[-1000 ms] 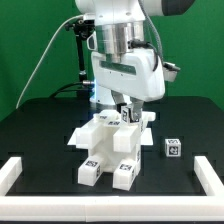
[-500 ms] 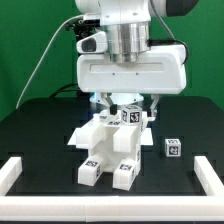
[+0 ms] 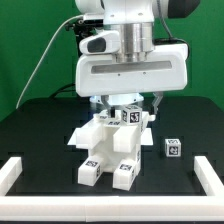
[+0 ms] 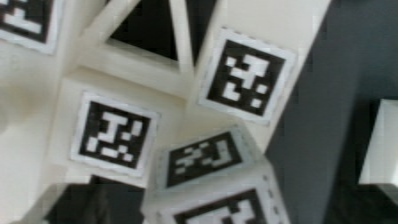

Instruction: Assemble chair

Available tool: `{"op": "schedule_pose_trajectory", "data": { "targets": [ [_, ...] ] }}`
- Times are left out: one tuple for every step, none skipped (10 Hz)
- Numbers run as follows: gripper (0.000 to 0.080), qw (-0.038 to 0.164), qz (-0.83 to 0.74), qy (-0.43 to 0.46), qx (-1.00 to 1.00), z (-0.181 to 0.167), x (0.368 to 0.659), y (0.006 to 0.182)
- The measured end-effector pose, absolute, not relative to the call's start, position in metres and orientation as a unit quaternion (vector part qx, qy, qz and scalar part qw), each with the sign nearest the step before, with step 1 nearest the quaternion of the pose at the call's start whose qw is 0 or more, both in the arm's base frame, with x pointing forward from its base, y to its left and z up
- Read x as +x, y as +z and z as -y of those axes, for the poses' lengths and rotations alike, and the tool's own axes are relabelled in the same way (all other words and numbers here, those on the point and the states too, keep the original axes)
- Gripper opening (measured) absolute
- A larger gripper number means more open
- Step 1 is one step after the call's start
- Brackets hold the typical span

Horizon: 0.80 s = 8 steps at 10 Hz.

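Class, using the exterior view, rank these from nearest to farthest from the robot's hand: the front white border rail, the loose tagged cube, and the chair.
1. Chair: centre, directly beneath the hand.
2. Loose cube: standing apart, off to the exterior view's right.
3. Front border rail: along the near edge, clearly farthest.

My outside cam looks in over one table (image 3: 40, 125) edge, slightly above, facing my arm (image 3: 128, 65) from far enough to catch two corners. Wrist cam's jammed right up against the chair (image 4: 45, 105), mostly tags (image 4: 242, 76) in frame, and both views share that chair and the tagged cube on it.
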<state>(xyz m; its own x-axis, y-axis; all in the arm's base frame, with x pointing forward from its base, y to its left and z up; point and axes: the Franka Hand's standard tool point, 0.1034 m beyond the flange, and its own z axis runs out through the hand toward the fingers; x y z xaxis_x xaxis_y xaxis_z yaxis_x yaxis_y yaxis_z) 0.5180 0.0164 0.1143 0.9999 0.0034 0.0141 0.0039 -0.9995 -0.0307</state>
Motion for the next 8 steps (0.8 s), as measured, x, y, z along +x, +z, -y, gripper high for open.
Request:
{"op": "schedule_pose_trajectory", "data": {
  "targets": [
    [0.0520,0.015,0.006,-0.007,-1.000,-0.0164,0.5180,0.1143],
    [0.0335,0.016,-0.011,-0.007,-1.000,-0.0167,0.5179,0.1142],
    [0.0283,0.019,-0.082,-0.006,-0.996,-0.0177,0.5180,0.1141],
    [0.0283,0.022,-0.136,-0.005,-0.990,-0.0183,0.5180,0.1140],
    [0.0283,0.022,-0.188,-0.003,-0.982,-0.0185,0.5179,0.1138],
    [0.0283,0.022,-0.237,-0.003,-0.971,-0.0182,0.5185,0.1136],
    [0.0283,0.022,-0.300,-0.004,-0.954,-0.0181,0.5193,0.1136],
    [0.0283,0.023,-0.359,-0.003,-0.933,-0.0176,0.5194,0.1136]
  ]
}}
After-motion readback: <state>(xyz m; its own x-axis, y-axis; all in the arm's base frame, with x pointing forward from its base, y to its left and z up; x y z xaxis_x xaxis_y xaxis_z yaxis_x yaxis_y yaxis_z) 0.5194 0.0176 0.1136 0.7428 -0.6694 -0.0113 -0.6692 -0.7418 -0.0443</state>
